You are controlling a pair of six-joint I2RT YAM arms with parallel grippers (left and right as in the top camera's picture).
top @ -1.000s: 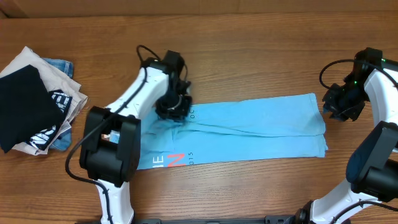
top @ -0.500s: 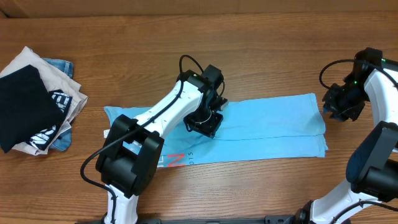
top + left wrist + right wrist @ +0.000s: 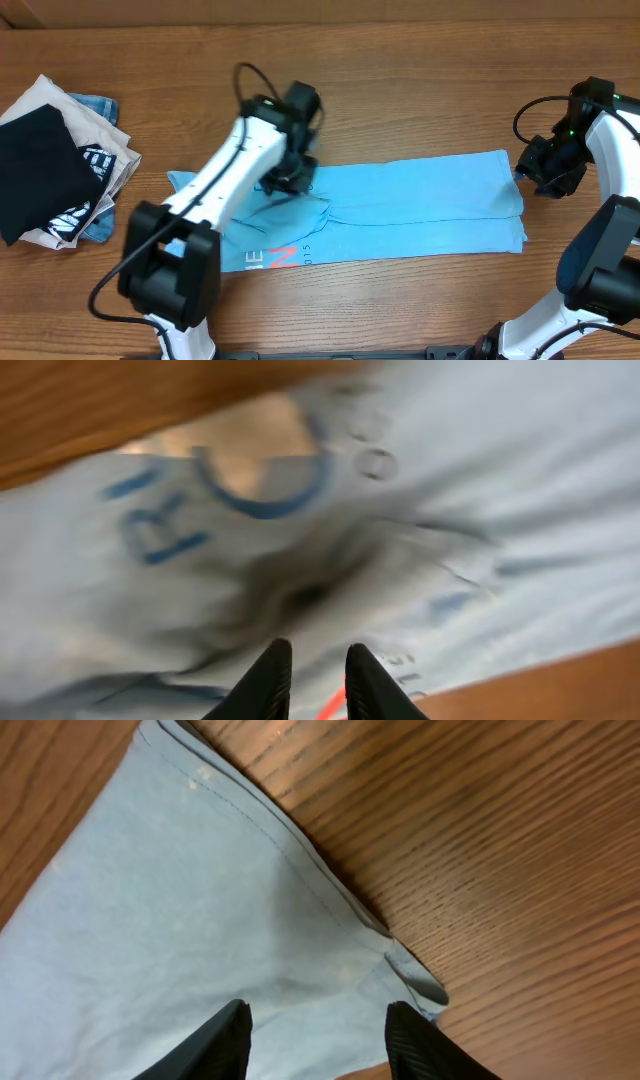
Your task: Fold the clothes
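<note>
Item, nearest: light blue T-shirt (image 3: 420, 200), spread as a long band across the middle of the table (image 3: 420, 80), with its red-pink and white lettering (image 3: 272, 258) on the near left edge and a soft ridge in the cloth near its centre. Item: left gripper (image 3: 315, 650), fingers narrow and nearly together over the printed cloth; blur hides whether they pinch any fabric. It stands back over the shirt's left part after a sweep toward the centre half a second ago, which suggests smoothing rather than a fold begun. Item: right gripper (image 3: 317, 1012), fingers part open and empty, unmoved, just off the shirt's right edge. Item, far left: black garment (image 3: 40, 170) on the beige and denim pile, well apart.
</note>
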